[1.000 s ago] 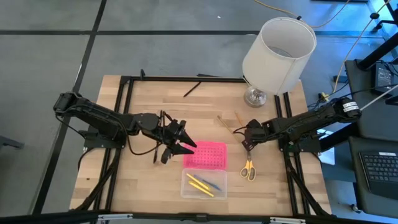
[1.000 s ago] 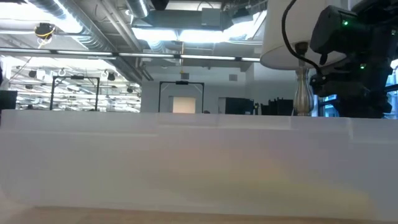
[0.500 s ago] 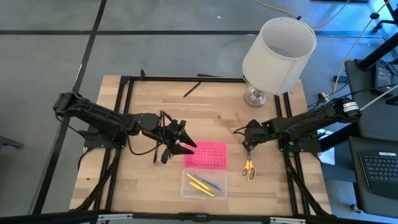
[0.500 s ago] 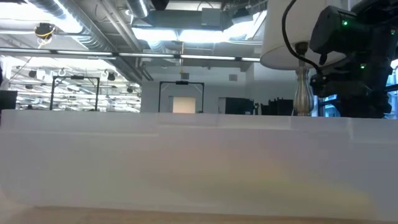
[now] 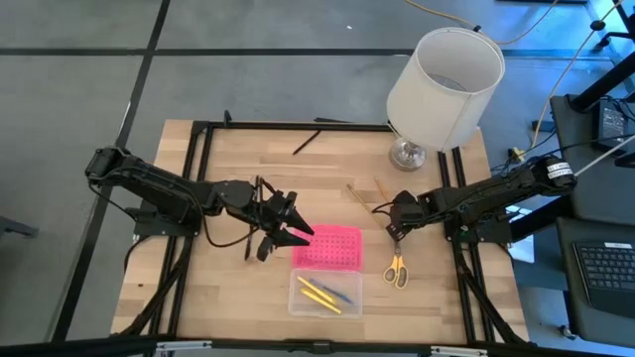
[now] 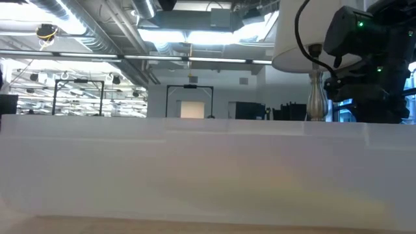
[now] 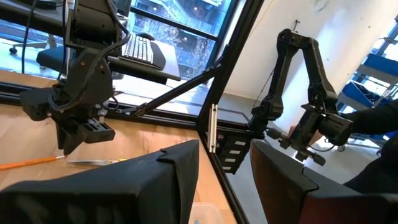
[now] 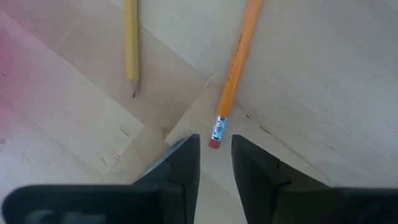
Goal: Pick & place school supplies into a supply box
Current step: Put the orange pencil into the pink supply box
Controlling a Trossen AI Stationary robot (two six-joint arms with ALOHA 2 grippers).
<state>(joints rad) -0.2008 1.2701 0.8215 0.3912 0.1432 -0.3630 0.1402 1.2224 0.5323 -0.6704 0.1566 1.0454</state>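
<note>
The supply box lies open near the table's front: its pink lid [image 5: 327, 246] is on the far side, and its clear base [image 5: 325, 293] holds yellow pencils and a blue pen. My left gripper [image 5: 296, 234] points level at the lid's far left corner, fingers apart [image 7: 225, 162]. My right gripper [image 5: 396, 233] points down, open. Its fingers [image 8: 216, 155] stand just short of the eraser end [image 8: 214, 140] of an orange pencil [image 8: 236, 62], without touching it. A yellow pencil [image 8: 130, 43] lies beside it. Yellow-handled scissors [image 5: 396, 270] lie right of the box. My left gripper reaches the pink lid's far left corner [image 5: 306, 231] in the high view. I cannot tell whether a finger touches it. The left wrist view shows no lid between the fingers.
A white-shaded lamp [image 5: 442, 84] stands at the far right corner. A black pen [image 5: 306, 142] lies near the far edge. A black frame [image 5: 203, 188] runs along the table's left, far and right sides. The lower half of the low view is filled by a pale blurred wall [image 6: 195, 175].
</note>
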